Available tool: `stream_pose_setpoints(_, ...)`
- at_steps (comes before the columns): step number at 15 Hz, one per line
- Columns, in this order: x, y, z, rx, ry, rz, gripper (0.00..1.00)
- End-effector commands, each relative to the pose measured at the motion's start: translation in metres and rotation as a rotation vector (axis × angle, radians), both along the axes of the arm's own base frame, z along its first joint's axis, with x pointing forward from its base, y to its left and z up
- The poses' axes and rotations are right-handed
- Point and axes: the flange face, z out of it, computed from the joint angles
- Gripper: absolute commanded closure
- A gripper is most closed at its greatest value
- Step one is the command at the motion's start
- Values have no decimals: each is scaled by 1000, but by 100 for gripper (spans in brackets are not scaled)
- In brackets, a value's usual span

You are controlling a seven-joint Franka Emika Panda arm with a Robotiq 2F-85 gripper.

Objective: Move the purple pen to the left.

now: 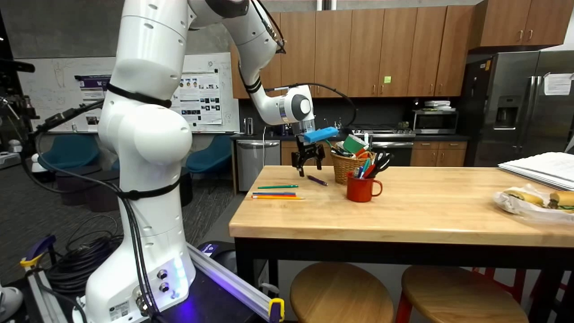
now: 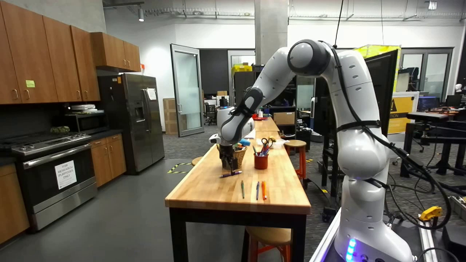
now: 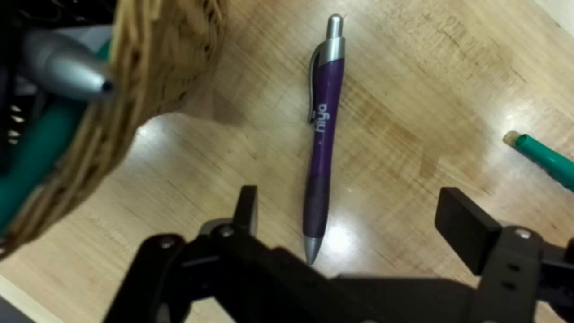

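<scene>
Gripper (image 3: 348, 215) wide over purple pen (image 3: 323, 139): prob. pre-grasp, nothing held, move left not yet begun.
Pen flat on tbl (image 1: 430, 213); tip end btwn fingers (image 3: 466, 229) w/o contact, body running to 12 o'clock in wrist view. Ht of gripper above tbl a few cm. Left to do, I'd say: close, shift, release. Basket (image 3: 148, 85) at abt 10 o'clock of pen, green writing tool (image 3: 549, 159) at 3. Tbl pale, shiny wood; in an exterior view red mug (image 1: 359, 190) stands at 3 o'clock of pen, kitchen cabinets (image 1: 367, 54) at 1, fridge (image 1: 515, 112) at 2.
</scene>
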Motion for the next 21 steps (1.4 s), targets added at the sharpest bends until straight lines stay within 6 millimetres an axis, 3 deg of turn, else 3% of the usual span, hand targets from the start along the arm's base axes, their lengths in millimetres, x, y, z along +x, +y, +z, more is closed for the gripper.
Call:
stream_pose_setpoints(1, 8, -6, -4, 12, -6, 17, 0)
stream_pose_setpoints(21, 20, -1, -18, 111, 12, 10, 0)
